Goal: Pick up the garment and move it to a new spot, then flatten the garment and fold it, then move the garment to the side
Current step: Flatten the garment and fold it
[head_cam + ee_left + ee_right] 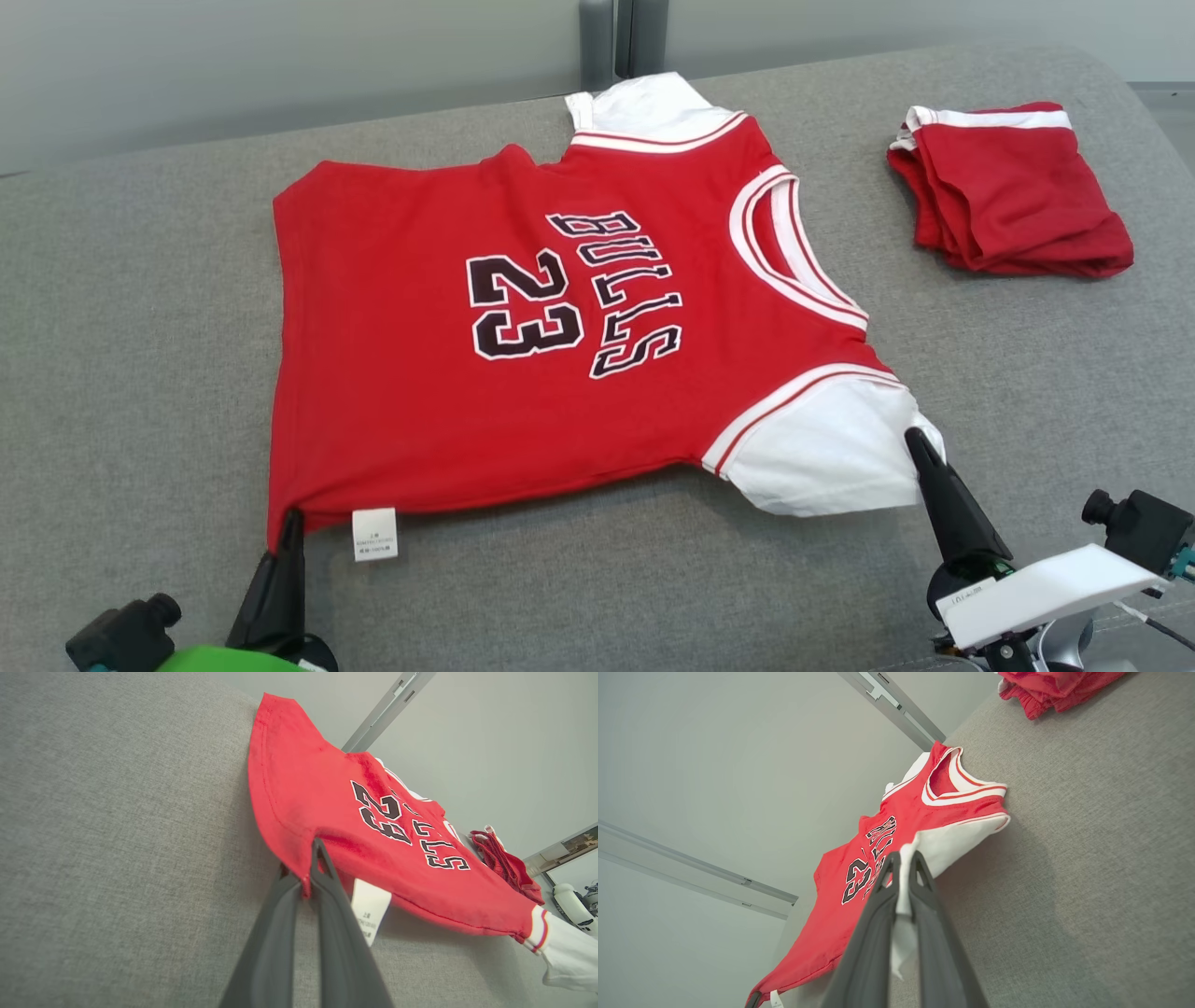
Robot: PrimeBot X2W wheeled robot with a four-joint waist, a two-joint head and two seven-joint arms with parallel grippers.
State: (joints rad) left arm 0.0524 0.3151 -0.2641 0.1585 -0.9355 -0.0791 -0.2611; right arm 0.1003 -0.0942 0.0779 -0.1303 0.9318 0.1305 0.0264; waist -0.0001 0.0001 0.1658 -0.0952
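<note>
The garment [523, 373] is a red jersey with white sleeves and "BULLS 23" on it, spread across the grey surface with its near edge lifted a little. My left gripper [291, 516] is shut on the garment's near left hem corner [306, 884], beside a white care label [374, 534]. My right gripper [917, 437] is shut on the near white sleeve [903, 891]; the white cloth passes between its two dark fingers [924, 896]. The far sleeve [644, 107] lies at the surface's back edge.
A folded red and white garment [1008, 191] lies at the back right of the grey padded surface [140, 327]. A pale wall with a metal post [607, 37] stands behind. Bare grey fabric stretches left of the jersey and along the front.
</note>
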